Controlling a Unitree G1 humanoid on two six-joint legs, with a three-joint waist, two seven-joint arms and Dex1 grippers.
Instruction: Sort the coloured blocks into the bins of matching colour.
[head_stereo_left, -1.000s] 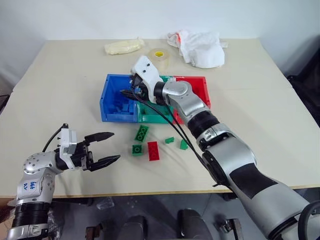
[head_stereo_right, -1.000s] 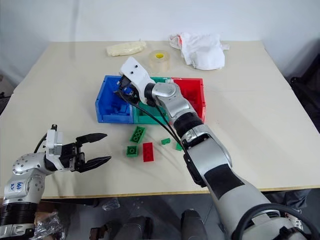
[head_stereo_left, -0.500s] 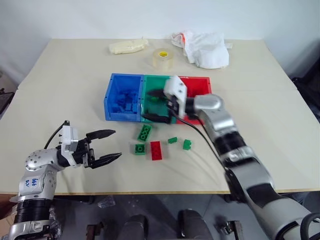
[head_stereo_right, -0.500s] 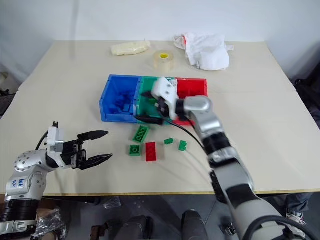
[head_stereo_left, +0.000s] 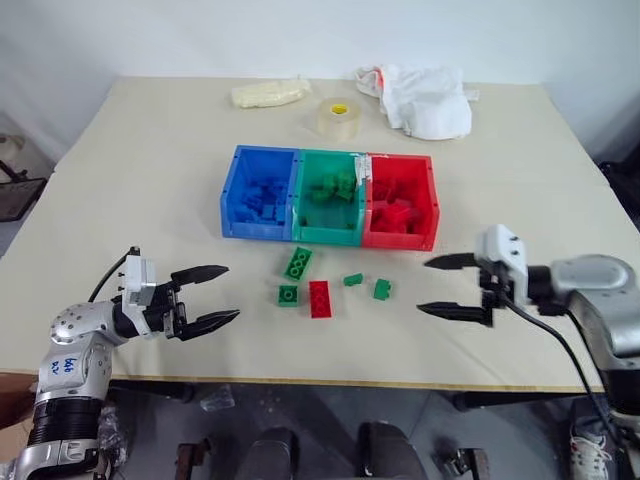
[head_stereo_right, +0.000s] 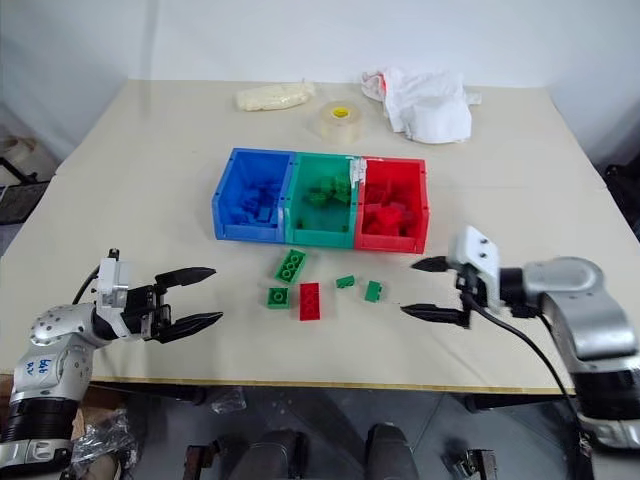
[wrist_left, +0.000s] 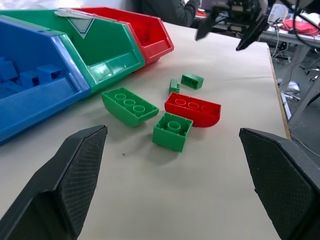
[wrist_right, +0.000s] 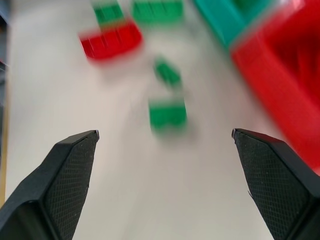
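Five little blocks lie loose on the tabletop (head_stereo_left: 130, 190), just in front of the bins (head_stereo_left: 330, 185). The bins sit in a row: blue, then green, then red, and each one already has blocks of its own colour inside.

The loose blocks sit between our two hands. Our left hand (head_stereo_left: 205, 296) hangs over the near left part of the tabletop, with its fingers spread wide and nothing in them. Our right hand (head_stereo_left: 449, 286) hangs over the near right part, fingers spread wide too, and it is empty.

The small green block (head_stereo_left: 382, 289) is the closest one to our right hand, and it lies straight towards our left from it. Next to it is a tiny green block (head_stereo_left: 352, 279).

The red block (head_stereo_left: 319, 298) lies in the middle, with its long side pointing away from us. Beside it are a square green block (head_stereo_left: 288, 294) and a long green block (head_stereo_left: 298, 263), which leans a little to the right. These three are closer to our left hand.

So we think the right hand should go for the small green block.
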